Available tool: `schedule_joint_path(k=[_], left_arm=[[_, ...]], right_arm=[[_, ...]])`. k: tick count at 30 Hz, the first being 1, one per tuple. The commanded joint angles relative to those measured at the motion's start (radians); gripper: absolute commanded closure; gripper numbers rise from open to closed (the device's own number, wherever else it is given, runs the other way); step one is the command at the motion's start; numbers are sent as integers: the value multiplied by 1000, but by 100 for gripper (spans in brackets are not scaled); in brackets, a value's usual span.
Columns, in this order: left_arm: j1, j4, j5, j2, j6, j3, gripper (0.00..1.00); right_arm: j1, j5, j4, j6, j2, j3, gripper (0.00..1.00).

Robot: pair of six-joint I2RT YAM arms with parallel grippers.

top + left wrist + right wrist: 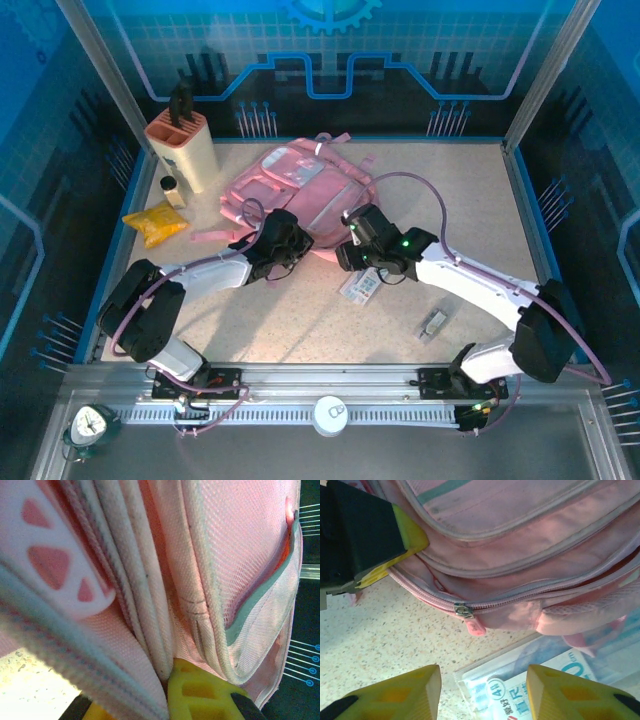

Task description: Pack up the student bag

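Top view: the student bag (300, 185), a large pink fabric backpack, lies flat toward the back-centre of the speckled table (300, 330). The left gripper (272, 245) meets its near edge and the right gripper hovers just off it. A cream-and-orange knife block (185, 148) and a crumpled yellow pouch (153, 222) sit well apart on the left, and the bare table in front leaves room to pull.

Left wrist: the left gripper (145, 700) appears to pinch a thick corded fold of the bag.

Right wrist: the right gripper (484, 680) is part open over the silver zip pull (467, 615) with its pink tab. A clear plastic ruler packet (520, 690) is tucked against the bag's edge. The fingers should probably close on the tab alone, clear of the packet, then follow the zip track while the fold is held taut.
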Motion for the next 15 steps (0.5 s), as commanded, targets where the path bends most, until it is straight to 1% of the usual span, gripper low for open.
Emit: schedule_joint_path(k=[1, 2, 5, 9, 11, 14, 15], left_arm=[[-18, 79, -20, -52, 55, 29, 100], [-20, 68, -23, -55, 57, 31, 100], [-18, 45, -31, -61, 64, 34, 100], [-19, 46, -22, -57, 62, 40, 100], [-19, 44, -21, -54, 62, 44, 100], [-19, 49, -16, -51, 56, 39, 100], [-19, 54, -14, -50, 53, 38, 100]], right_arm=[[-23, -166, 29, 6, 38, -21, 50], [-34, -212, 68, 0, 47, -37, 49], [-66, -269, 131, -24, 77, -54, 50], [-74, -269, 169, -114, 139, -45, 51], [-82, -290, 176, -140, 166, -39, 51], [-97, -347, 308, -166, 181, -88, 51], [-102, -350, 330, -168, 197, -90, 52]])
